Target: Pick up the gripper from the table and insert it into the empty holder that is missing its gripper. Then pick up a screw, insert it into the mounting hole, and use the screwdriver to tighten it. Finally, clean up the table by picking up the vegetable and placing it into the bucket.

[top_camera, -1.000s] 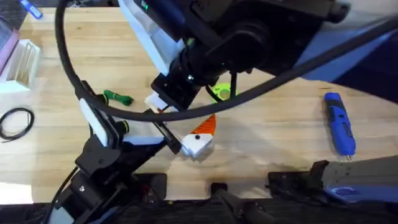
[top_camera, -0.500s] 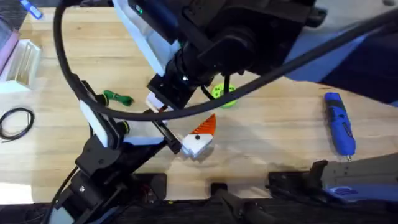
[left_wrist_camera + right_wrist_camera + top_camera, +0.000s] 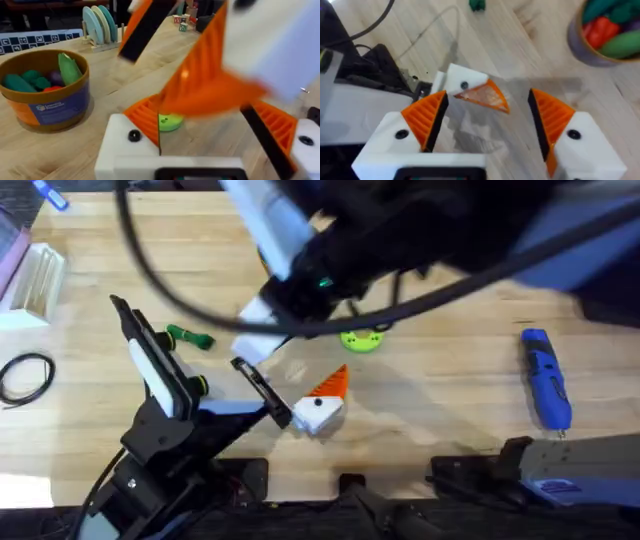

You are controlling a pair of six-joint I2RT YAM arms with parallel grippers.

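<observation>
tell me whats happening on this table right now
Two robot arms are at work on a small gripper assembly. The orange gripper sits against the white holder near the table's front edge. The right gripper hovers open above it, holding nothing. The left gripper is close by. The blue screwdriver lies untouched to the right, and the thin green vegetable is not yet in the bucket.

The right gripper (image 3: 487, 122) hangs open at the upper middle of the overhead view; the left gripper (image 3: 225, 135) is open at the lower left.
</observation>
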